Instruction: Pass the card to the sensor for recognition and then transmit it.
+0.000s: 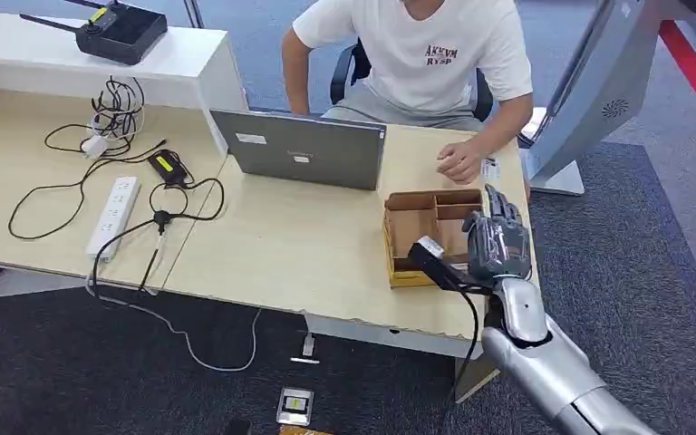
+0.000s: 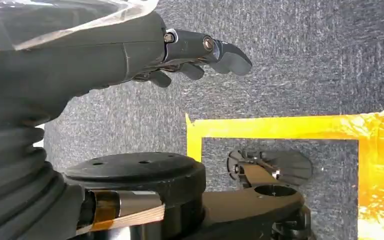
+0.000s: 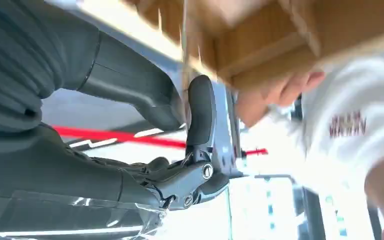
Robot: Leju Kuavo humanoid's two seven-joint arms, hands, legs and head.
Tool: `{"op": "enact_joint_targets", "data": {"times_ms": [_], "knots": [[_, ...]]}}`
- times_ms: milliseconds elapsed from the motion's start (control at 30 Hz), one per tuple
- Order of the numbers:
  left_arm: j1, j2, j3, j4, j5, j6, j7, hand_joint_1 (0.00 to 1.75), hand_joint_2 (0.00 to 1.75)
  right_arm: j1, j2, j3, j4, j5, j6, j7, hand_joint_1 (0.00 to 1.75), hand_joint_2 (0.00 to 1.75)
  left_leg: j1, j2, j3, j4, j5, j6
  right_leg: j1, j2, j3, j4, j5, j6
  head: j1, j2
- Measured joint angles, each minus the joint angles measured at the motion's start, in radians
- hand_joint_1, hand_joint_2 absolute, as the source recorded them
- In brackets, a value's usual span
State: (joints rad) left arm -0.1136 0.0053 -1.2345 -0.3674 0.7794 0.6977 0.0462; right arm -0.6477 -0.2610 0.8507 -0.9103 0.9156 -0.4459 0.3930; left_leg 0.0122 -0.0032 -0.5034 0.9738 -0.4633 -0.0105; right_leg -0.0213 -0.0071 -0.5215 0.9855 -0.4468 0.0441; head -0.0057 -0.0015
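Presently, locate the card (image 1: 490, 168) in the right hand, held between thumb and fingers. Identify by appearance: thin, seen edge-on, any print too small to read. Cannot tell whether touched by the seated person's fingers. Find the right hand (image 1: 498, 237) raised over the right edge of the wooden desk organizer, palm turned inward, forearm rising steeply from below. Observe fingers (image 1: 500, 207) extended away from the robot, lying close to one another, closed on the card. Confirm in the right wrist view: thumb (image 3: 201, 107) standing upright, apart from the darker fingers, the card between them; background blurred. Find the left hand (image 2: 130, 50) hanging low over grey carpet, above a corner of yellow floor tape (image 2: 280, 127). Observe its fingers (image 2: 227, 52) loosely bent, slightly spread, holding nothing. Note also on the desk: an open grey laptop (image 1: 304, 149) left of the organizer, facing the person, and a white power strip (image 1: 113, 216) with black cables further left.
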Motion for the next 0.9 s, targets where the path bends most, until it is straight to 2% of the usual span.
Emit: {"op": "enact_joint_targets", "data": {"times_ms": [100, 400, 733, 900], "knots": [[0.001, 0.000, -0.003, 0.000, -0.009, 0.002, 0.000, 0.00, 1.75, -0.029, -0.024, -0.029, -0.067, 0.027, 0.010, 0.023, 1.75, 1.75, 0.000, 0.000, 0.000, 0.000, 0.000, 0.000, 0.000, 0.000, 0.000, 0.000, 0.000, 0.000, 0.000, 0.000], [0.001, 0.000, -0.016, -0.001, -0.019, 0.002, 0.009, 0.00, 1.75, -0.055, -0.064, -0.084, -0.200, 0.040, 0.036, 0.032, 1.75, 1.75, 0.000, 0.000, 0.000, 0.000, 0.000, 0.000, 0.000, 0.000, 0.000, 0.000, 0.000, 0.000, 0.000, 0.000], [0.001, 0.000, -0.018, -0.002, -0.020, 0.002, 0.010, 0.00, 1.75, -0.055, -0.080, -0.103, -0.254, 0.048, 0.038, 0.033, 1.75, 1.75, 0.000, 0.000, 0.000, 0.000, 0.000, 0.000, 0.000, 0.000, 0.000, 0.000, 0.000, 0.000, 0.000, 0.000], [0.001, 0.000, -0.019, -0.002, -0.021, -0.010, 0.015, 0.00, 1.75, -0.071, -0.080, -0.104, -0.274, 0.064, 0.087, 0.029, 1.75, 1.75, 0.000, 0.000, 0.000, 0.000, 0.000, 0.000, 0.000, 0.000, 0.000, 0.000, 0.000, 0.000, 0.000, 0.000]]}}
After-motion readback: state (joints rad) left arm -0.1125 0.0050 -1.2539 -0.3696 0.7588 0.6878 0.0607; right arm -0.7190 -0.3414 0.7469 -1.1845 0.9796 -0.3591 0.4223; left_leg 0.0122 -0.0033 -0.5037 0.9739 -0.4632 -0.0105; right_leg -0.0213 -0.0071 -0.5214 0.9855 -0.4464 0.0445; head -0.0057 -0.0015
